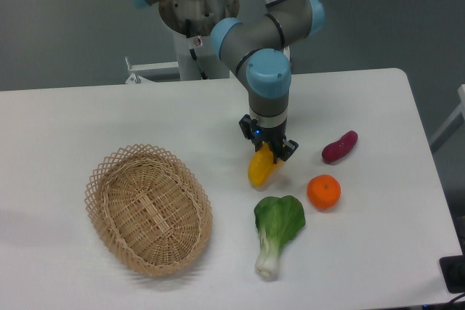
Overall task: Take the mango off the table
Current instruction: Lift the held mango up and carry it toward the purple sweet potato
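Bare worktop (109,114) lies left and far; the orange (323,192), the greens (277,230) (near) and the purple potato (339,147) crowd the right.

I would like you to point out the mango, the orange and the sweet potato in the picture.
mango (260,170), fixed camera view, on its yellow lower body below the gripper.
orange (323,192), fixed camera view, on the middle of its round face.
sweet potato (339,147), fixed camera view, on its purple-red middle.
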`<action>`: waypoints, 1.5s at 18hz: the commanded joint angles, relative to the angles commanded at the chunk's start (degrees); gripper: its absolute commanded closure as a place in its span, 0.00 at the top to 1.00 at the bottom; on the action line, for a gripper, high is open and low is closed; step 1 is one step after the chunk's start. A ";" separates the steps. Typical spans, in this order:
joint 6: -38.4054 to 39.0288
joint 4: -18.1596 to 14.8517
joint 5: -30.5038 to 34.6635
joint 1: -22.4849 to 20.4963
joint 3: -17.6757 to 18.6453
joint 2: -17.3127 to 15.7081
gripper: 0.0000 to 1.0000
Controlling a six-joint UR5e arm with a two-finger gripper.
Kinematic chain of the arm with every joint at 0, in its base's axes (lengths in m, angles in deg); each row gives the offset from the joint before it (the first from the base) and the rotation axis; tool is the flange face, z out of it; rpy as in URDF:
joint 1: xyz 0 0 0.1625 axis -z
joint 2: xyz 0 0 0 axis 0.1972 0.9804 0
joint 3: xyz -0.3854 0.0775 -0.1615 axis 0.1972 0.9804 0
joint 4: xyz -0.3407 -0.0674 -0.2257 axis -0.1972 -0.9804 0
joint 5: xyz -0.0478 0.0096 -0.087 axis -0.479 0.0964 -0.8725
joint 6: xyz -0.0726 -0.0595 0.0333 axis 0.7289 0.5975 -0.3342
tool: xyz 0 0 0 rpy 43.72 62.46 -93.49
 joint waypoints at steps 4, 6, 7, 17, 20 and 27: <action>0.09 -0.88 -3.85 -3.16 -1.94 -3.08 0.37; 0.09 -0.88 -7.54 -5.96 -1.94 -4.74 0.37; 0.09 -0.88 -9.74 -7.20 -2.02 -5.36 0.37; 0.97 -12.29 -18.54 -13.10 -10.89 -7.92 0.37; 0.97 -18.27 -18.99 -13.27 -15.11 -7.83 0.37; 3.95 -20.31 -19.78 -13.28 -19.16 -7.48 0.37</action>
